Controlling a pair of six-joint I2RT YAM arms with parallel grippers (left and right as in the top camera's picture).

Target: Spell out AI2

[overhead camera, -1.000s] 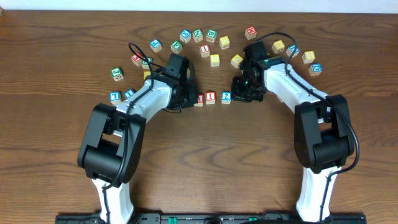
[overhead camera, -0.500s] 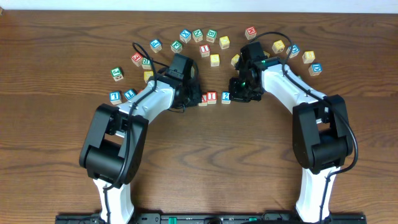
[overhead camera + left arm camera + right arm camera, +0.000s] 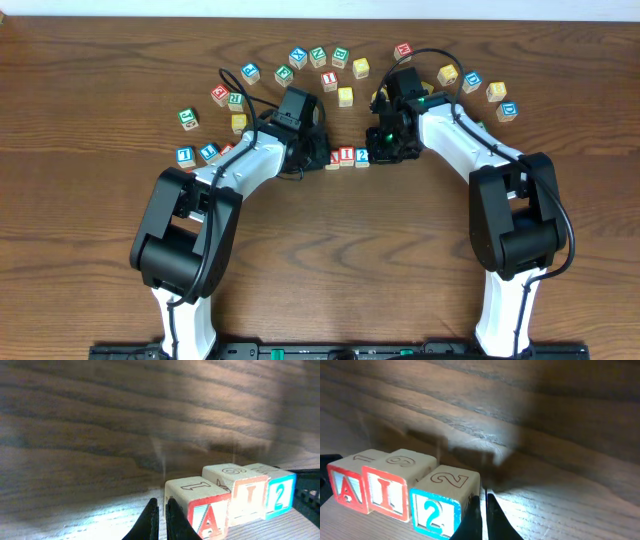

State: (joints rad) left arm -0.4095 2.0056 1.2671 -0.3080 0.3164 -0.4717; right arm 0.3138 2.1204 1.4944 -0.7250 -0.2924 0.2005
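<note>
Three wooden blocks stand in a row touching each other: a red A block (image 3: 333, 158) (image 3: 207, 510) (image 3: 342, 485), a red I block (image 3: 347, 156) (image 3: 247, 500) (image 3: 387, 487) and a blue 2 block (image 3: 362, 155) (image 3: 279, 492) (image 3: 437, 505). My left gripper (image 3: 322, 157) (image 3: 161, 522) is shut and empty, its fingers against the left side of the A block. My right gripper (image 3: 375, 152) (image 3: 483, 517) is shut and empty, its fingers against the right side of the 2 block.
Several loose letter blocks lie in an arc behind the row, from a green one (image 3: 187, 118) at the left, through a yellow one (image 3: 345, 96), to a blue one (image 3: 508, 110) at the right. Two blue blocks (image 3: 184, 155) sit left of my left arm.
My left gripper pushed the A block right and my right gripper pushed the 2 block left. The three blocks closed up from a spaced row into a touching one.
</note>
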